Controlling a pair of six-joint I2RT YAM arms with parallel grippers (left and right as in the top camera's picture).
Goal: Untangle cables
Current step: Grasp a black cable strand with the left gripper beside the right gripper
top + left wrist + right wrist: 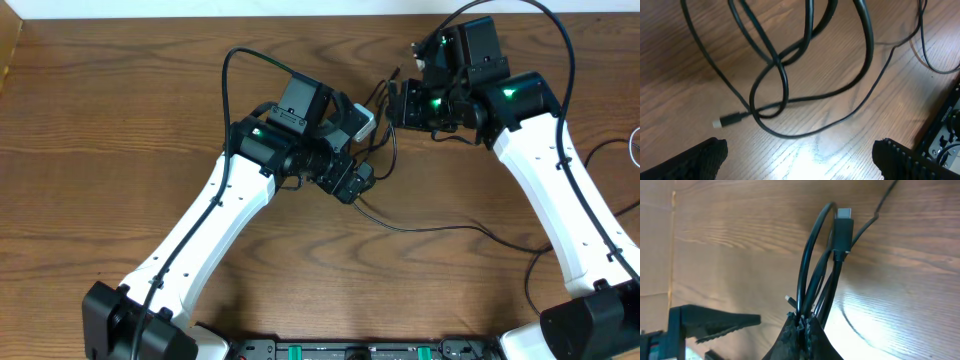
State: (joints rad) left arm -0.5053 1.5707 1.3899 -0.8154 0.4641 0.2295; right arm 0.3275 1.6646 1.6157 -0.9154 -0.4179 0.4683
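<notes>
The black cable (430,228) hangs in loose crossing loops above the wooden table (120,120). In the left wrist view its loops (782,75) cross each other, and a small plug end (721,121) hangs above the wood. My left gripper (800,165) hovers over these loops, open wide with nothing between its fingers (695,159). My right gripper (805,322) is shut on several strands of the black cable, which rise from the jaws, with a USB-C plug (843,227) sticking up. In the overhead view the two grippers (358,180) (393,100) are close together. A sliver of white cable (636,148) shows at the right edge.
A trailing length of the black cable (500,238) runs right, toward the right arm's base. The left gripper's finger (715,322) shows low on the left in the right wrist view. A black rail (350,350) with green parts lines the table's front edge.
</notes>
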